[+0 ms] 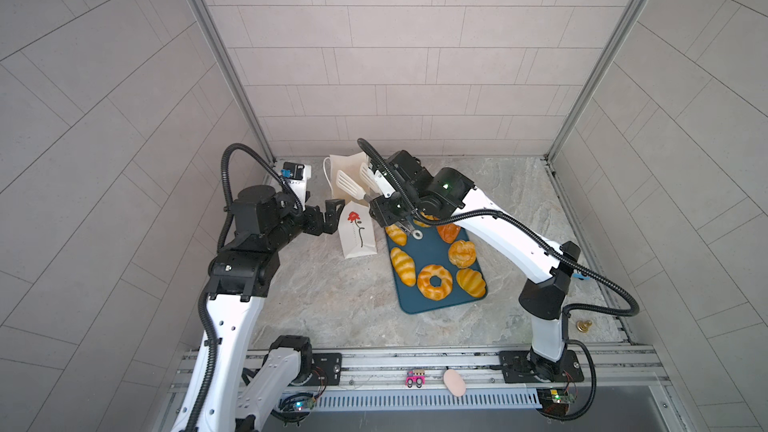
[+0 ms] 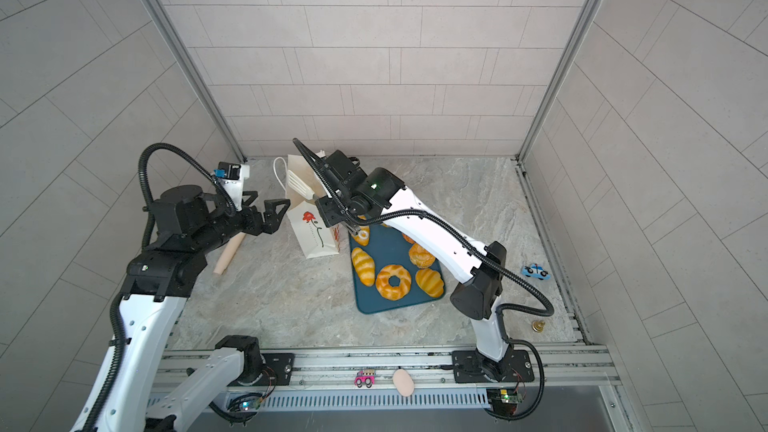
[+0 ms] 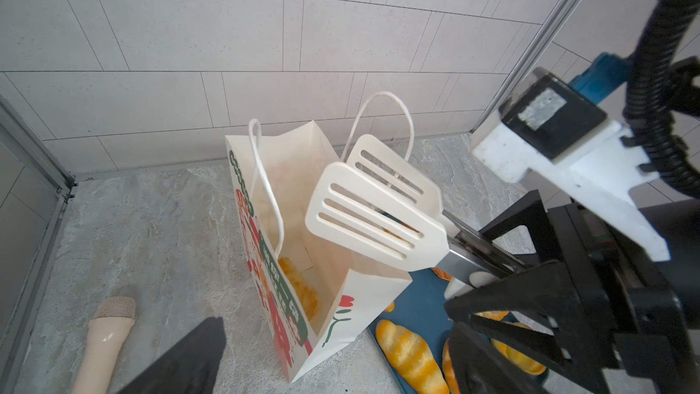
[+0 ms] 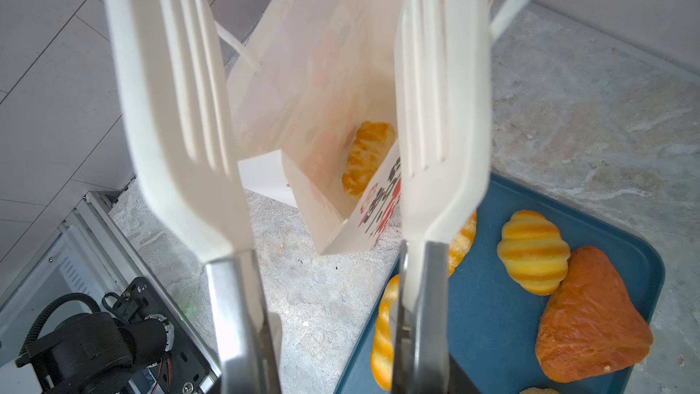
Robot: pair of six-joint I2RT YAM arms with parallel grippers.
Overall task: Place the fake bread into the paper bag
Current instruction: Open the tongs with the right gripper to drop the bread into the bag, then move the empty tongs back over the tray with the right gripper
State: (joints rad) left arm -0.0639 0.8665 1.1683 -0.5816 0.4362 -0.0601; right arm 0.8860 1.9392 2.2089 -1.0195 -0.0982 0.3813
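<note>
Right wrist view: white slotted tongs (image 4: 178,108), blades apart over the open mouth of the paper bag (image 4: 325,229), nothing between them. One piece of fake bread (image 4: 365,157) lies on the bag floor. Right end effector (image 3: 492,259) is clamped on the tongs' metal arms. Left end effector (image 2: 268,206) stands wide apart and empty, just beside the bag's flower face; contact cannot be told.

Location: bag upright toward the far edge of the bench (image 1: 332,305). Blue tray (image 1: 415,305) sits just beside it, mid-bench, carrying the other pieces, at least six.

Handling (judgement): pieces look light and glossy, likely slippery against smooth blades, with some give probable. Take each across its middle, blades flat on the two long sides; take the ring by one side of its loop. Bag is thin paper and light, so it could tip or fold if a blade catches the rim.

Hidden/unclear: right arm covers the far end of the tray in both top views, so the count is uncertain. Blades are blurred in the right wrist view. Bag floor only partly seen. Microphone is cut off by the frame.
</note>
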